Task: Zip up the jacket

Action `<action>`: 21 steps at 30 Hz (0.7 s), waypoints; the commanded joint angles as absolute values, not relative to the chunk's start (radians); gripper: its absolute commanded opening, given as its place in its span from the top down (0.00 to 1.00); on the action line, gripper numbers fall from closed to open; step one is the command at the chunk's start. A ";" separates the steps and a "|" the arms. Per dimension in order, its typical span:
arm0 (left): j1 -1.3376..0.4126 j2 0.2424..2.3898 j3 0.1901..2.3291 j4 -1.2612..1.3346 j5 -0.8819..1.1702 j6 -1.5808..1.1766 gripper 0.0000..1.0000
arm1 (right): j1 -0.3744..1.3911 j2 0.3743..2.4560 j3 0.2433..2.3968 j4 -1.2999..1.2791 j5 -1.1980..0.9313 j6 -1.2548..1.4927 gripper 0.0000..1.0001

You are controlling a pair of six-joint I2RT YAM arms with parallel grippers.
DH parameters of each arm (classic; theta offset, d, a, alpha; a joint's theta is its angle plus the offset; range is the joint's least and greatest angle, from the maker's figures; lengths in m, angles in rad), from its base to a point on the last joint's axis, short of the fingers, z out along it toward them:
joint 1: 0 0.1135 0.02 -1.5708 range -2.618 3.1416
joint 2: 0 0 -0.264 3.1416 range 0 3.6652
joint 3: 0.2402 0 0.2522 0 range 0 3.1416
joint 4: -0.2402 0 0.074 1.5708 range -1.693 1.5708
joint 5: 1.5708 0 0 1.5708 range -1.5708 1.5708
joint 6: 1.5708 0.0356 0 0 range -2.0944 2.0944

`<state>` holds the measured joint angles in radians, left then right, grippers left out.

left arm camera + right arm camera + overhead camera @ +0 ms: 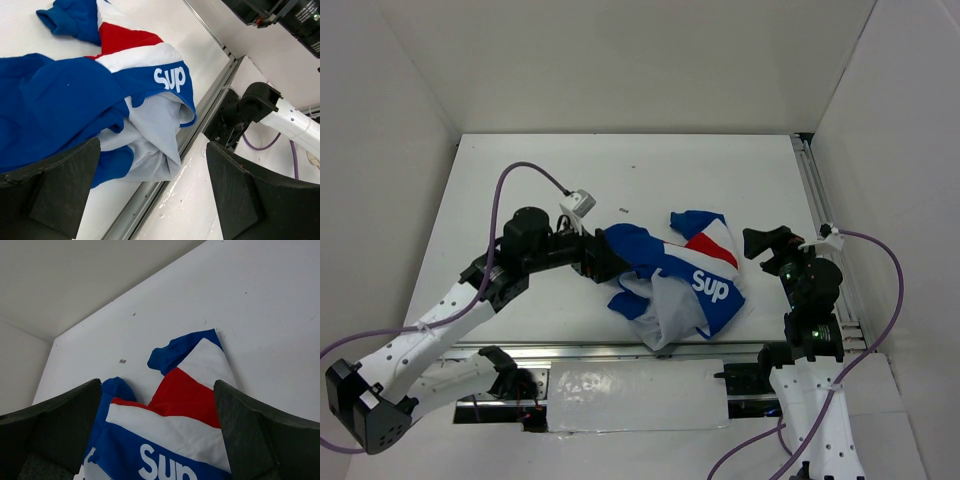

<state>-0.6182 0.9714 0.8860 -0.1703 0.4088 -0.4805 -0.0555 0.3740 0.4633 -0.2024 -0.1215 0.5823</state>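
The jacket [675, 275] lies crumpled in the middle of the table near its front edge, blue with red and white panels, white "Sup" lettering and white lining turned out. My left gripper [605, 258] is open at the jacket's left edge. In the left wrist view [152, 195] blue fabric [55, 110] lies beyond the left finger [65, 185]. My right gripper [765, 243] is open just right of the jacket, apart from it. In the right wrist view [157, 440] it looks over the red and white panels [185, 400]. The zipper is not visible.
A metal rail [620, 350] runs along the table's front edge just below the jacket. Another rail [815, 200] runs along the right side. A small speck [624, 209] lies behind the jacket. White walls enclose the table. The right arm's base [260, 100] shows in the left wrist view.
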 commanded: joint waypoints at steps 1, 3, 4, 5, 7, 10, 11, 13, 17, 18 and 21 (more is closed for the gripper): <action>-0.623 0.925 0.867 -0.163 0.376 -0.502 0.01 | -0.049 0.373 0.474 -0.172 -0.133 0.572 0.00; -0.623 0.907 0.847 -0.166 0.371 -0.506 0.01 | -0.049 0.374 0.474 -0.170 -0.135 0.574 0.00; -0.623 0.901 0.835 -0.167 0.370 -0.508 0.01 | -0.049 0.373 0.474 -0.172 -0.135 0.575 0.00; -0.623 0.894 0.828 -0.169 0.370 -0.509 0.01 | -0.049 0.371 0.472 -0.170 -0.135 0.575 0.00; -0.623 0.881 0.816 -0.176 0.367 -0.512 0.01 | -0.048 0.376 0.471 -0.167 -0.133 0.577 0.00; -0.623 0.859 0.805 -0.193 0.353 -0.517 0.01 | -0.049 0.377 0.469 -0.167 -0.135 0.581 0.00; -0.623 0.854 0.801 -0.196 0.350 -0.515 0.01 | -0.048 0.379 0.471 -0.167 -0.135 0.581 0.00; -0.623 0.838 0.785 -0.201 0.348 -0.517 0.01 | -0.049 0.383 0.469 -0.164 -0.133 0.581 0.00; -0.623 0.807 0.750 -0.209 0.348 -0.512 0.01 | -0.049 0.393 0.465 -0.160 -0.124 0.586 0.00; -0.623 0.801 0.732 -0.221 0.344 -0.517 0.01 | -0.048 0.396 0.466 -0.161 -0.123 0.589 0.00; -0.623 0.784 0.697 -0.235 0.330 -0.537 0.01 | -0.049 0.420 0.460 -0.167 -0.042 0.626 0.00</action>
<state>-0.6189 0.8055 0.7238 -0.2272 0.3450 -0.5079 -0.0547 0.3965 0.4633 -0.1978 -0.1104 0.5961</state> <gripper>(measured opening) 0.993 0.997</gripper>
